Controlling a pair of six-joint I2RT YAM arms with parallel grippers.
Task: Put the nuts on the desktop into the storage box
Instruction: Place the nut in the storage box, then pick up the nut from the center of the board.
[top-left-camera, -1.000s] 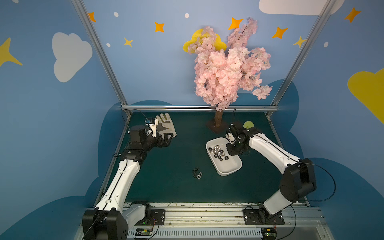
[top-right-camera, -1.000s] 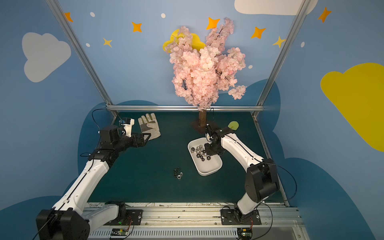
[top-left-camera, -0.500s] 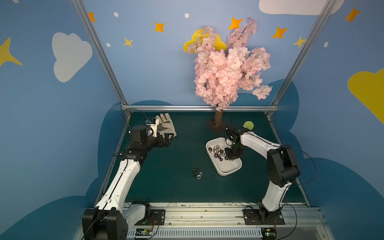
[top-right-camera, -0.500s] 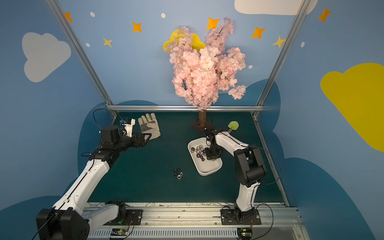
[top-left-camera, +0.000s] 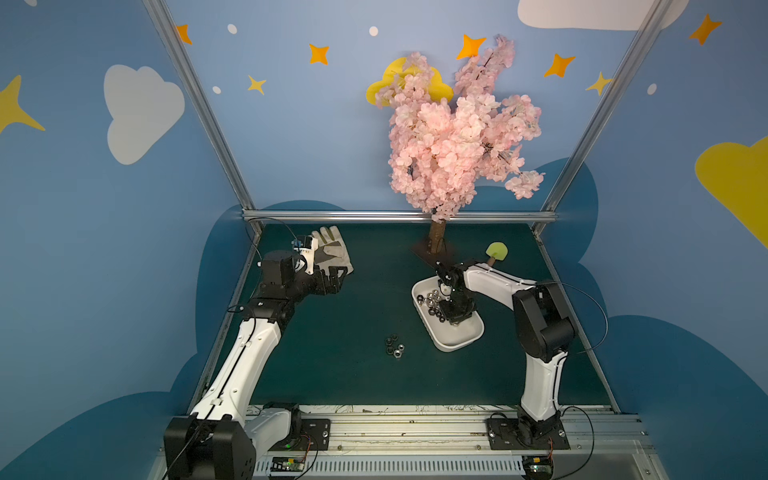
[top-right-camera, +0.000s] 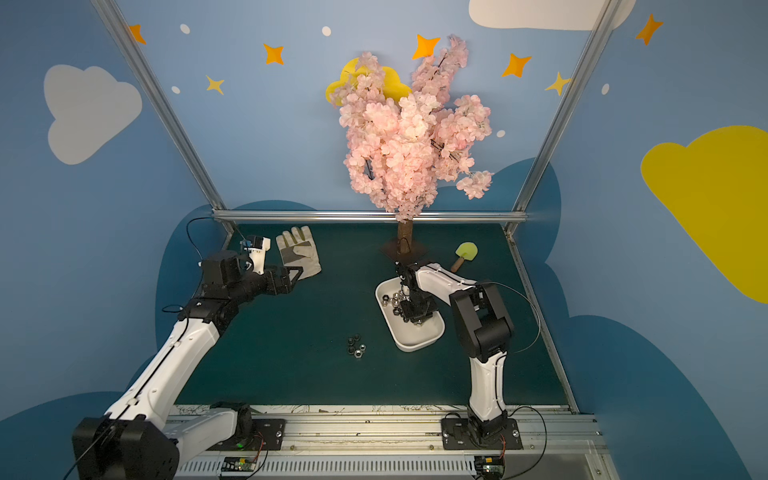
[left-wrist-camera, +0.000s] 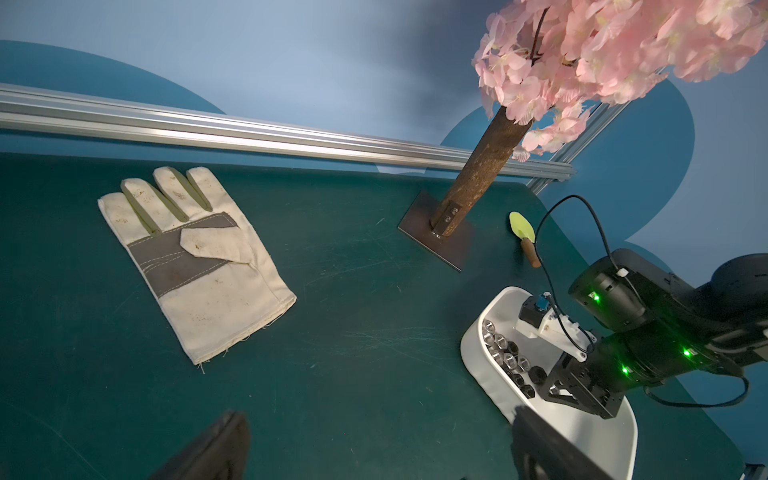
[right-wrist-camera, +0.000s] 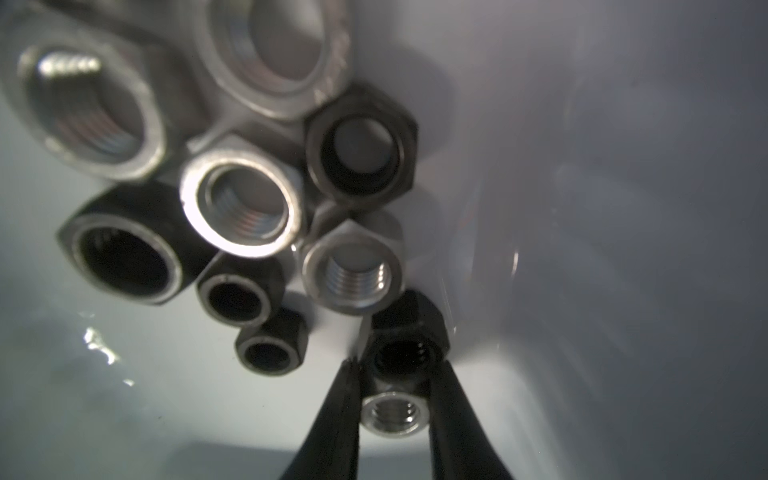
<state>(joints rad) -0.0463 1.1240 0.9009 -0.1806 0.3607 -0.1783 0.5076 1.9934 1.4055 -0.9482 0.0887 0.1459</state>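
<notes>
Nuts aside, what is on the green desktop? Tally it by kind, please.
Beige fabric work glove: 1
Shallow white plastic storage box: 1
Pink artificial blossom tree: 1
Yellow-green trowel with brown handle: 1
Total: 4

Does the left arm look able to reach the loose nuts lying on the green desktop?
Probably yes: the left gripper hangs open near the glove, and only bare desktop lies between it and the loose nuts.
</notes>
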